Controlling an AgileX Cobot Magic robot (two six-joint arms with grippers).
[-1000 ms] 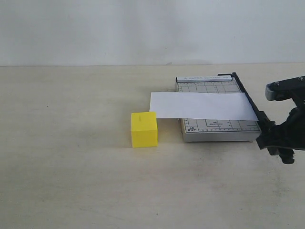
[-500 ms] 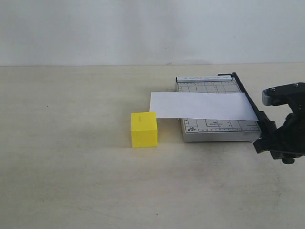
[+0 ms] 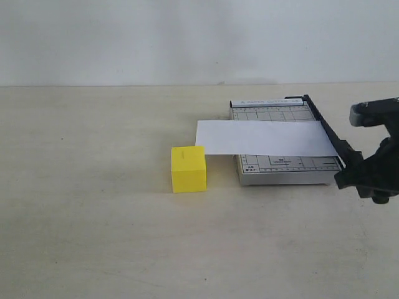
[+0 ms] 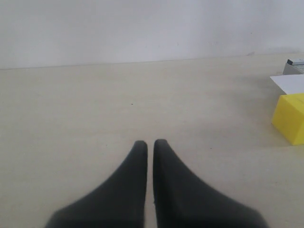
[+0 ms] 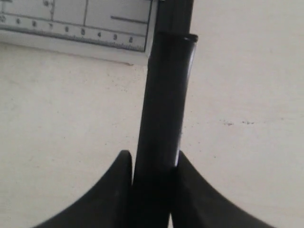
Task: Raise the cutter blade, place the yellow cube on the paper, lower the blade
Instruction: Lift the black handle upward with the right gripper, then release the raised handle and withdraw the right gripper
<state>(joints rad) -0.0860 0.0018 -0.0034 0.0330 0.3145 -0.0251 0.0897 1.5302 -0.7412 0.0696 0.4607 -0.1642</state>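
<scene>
Beige tabletop (image 3: 93, 237), white wall (image 3: 187, 37) behind; right gripper (image 5: 153, 161) clamping cutter blade (image 5: 166, 85)

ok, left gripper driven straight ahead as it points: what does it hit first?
Looks free: the left gripper points over bare table toward the wall; the yellow cube sits off that line, though depth is unclear.

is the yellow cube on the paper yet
No, the yellow cube rests on the table beside the paper, not on it.
</scene>
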